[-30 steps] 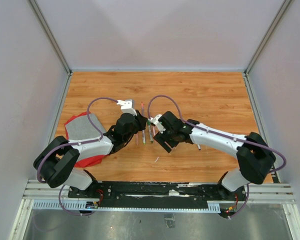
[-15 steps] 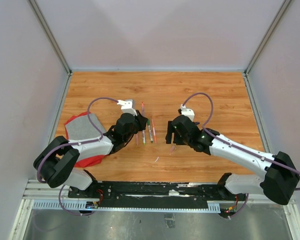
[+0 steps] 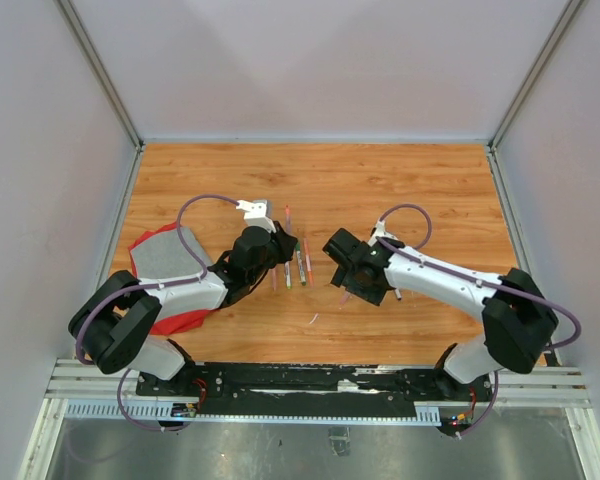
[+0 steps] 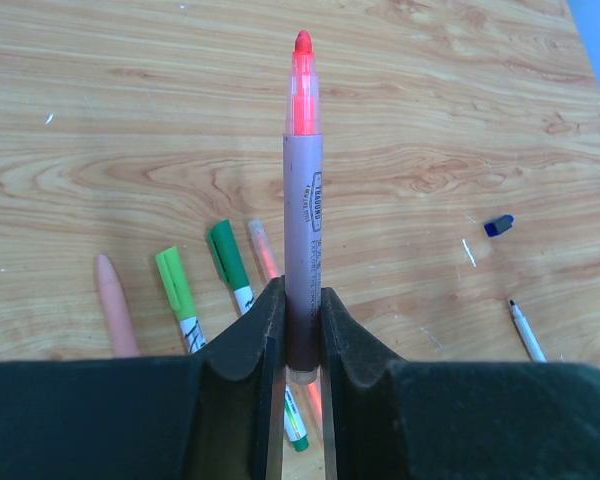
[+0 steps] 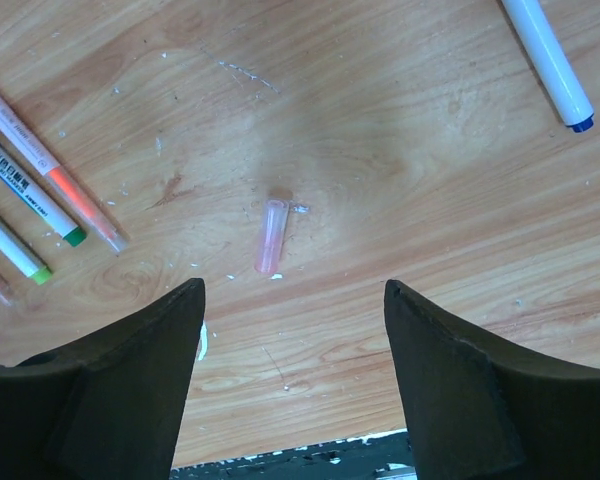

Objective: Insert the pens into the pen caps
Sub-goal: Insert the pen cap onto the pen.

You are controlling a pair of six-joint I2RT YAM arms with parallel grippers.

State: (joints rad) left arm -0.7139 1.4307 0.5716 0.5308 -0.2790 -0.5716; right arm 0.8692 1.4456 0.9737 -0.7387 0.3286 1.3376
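My left gripper [image 3: 278, 243] is shut on a pen [image 4: 302, 180] with a pale purple barrel and a bare orange-red tip, which points away from me above the table. Several pens [image 3: 298, 266] lie side by side under it: light green [image 4: 178, 288], dark green [image 4: 228, 262] and orange [image 4: 261, 248]. My right gripper [image 5: 292, 290] is open and empty, hovering over a small clear pink pen cap [image 5: 271, 236] that lies alone on the wood [image 3: 344, 297]. A blue cap [image 4: 498, 225] lies to the right.
A red and grey cloth [image 3: 163, 262] lies at the left under the left arm. A white pen with a blue tip [image 5: 548, 58] lies right of the right gripper. A pink piece [image 4: 113, 305] lies left of the green pens. Walls enclose the table.
My right gripper has pulled away from the row of pens, swung right, then turned back to hover over the pink cap. The left gripper has kept its pen and barely moved.
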